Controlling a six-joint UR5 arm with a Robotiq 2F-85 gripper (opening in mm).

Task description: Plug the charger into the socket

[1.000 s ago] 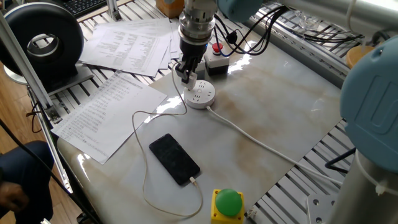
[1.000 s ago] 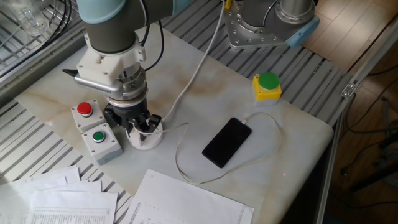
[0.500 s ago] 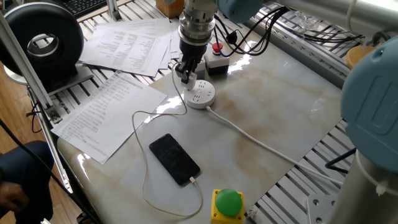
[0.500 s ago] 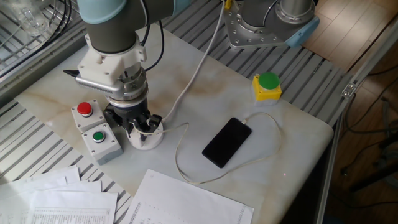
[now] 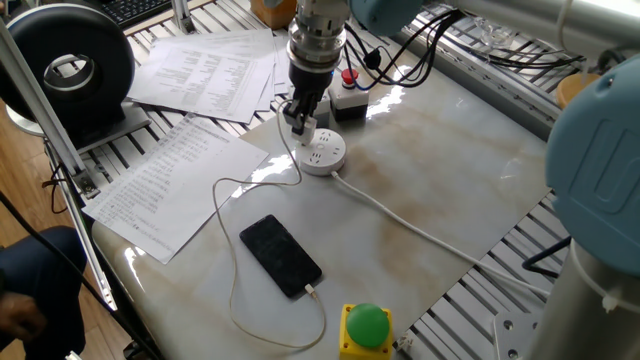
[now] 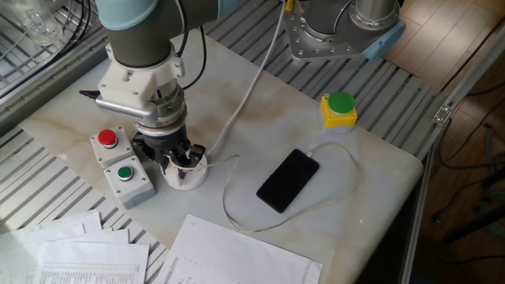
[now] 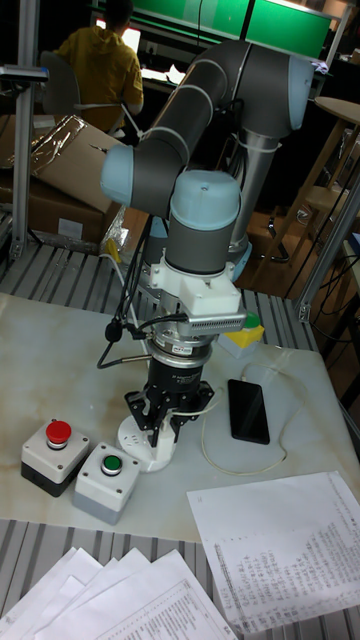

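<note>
Gripping the charger (image 5: 300,124), the jaws hold it at the rim of the socket (image 5: 325,153) on the table (image 5: 450,170).

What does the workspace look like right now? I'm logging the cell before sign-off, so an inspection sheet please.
Surface: pale marbled tabletop on a slatted metal frame.
Job's things: charger held in the hand, right over the round socket; whether it is seated cannot be told.
Clutter: black phone, two grey boxes, one with a red button and one with a green, yellow box with green dome button, printed sheets.
Hand: hand shut on the charger, pointing straight down.
Cables: thin cable loops from charger to phone; thick cord runs from the socket off the table edge.
Surroundings: a seated person in yellow behind the arm.
</note>
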